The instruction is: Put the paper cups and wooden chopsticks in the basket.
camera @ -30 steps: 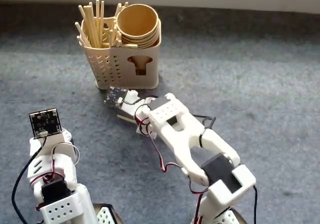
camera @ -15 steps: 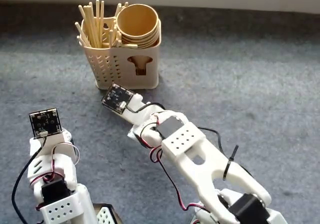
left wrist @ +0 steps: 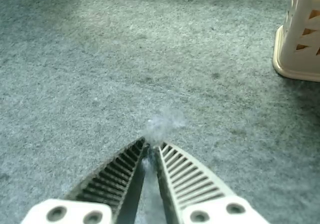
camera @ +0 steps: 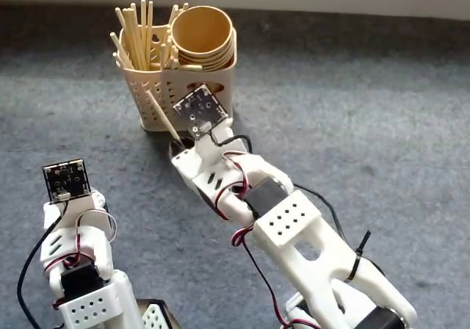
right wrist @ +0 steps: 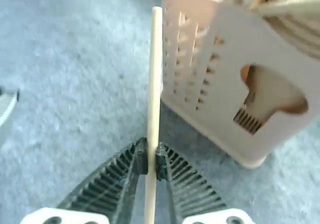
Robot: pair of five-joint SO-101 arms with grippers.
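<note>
The grey surface [camera: 367,109] carries a pale basket [camera: 150,98] standing upright at its far side, its open top ready to take things from above. The right arm [camera: 294,226] stretches out to the basket's front wall. The left arm [camera: 77,263] sits folded well back, out of the way. A stack of paper cups [camera: 202,31] fills one side of the basket, and a bundle of chopsticks [camera: 136,35] stands in the other. The right fingers [right wrist: 141,156] are clamped on one more chopstick [right wrist: 155,74], gripped toward one end so its long free end rises beside the basket wall, probably for lifting over the rim. The left fingers [left wrist: 142,149] are closed together, holding nothing.
</note>
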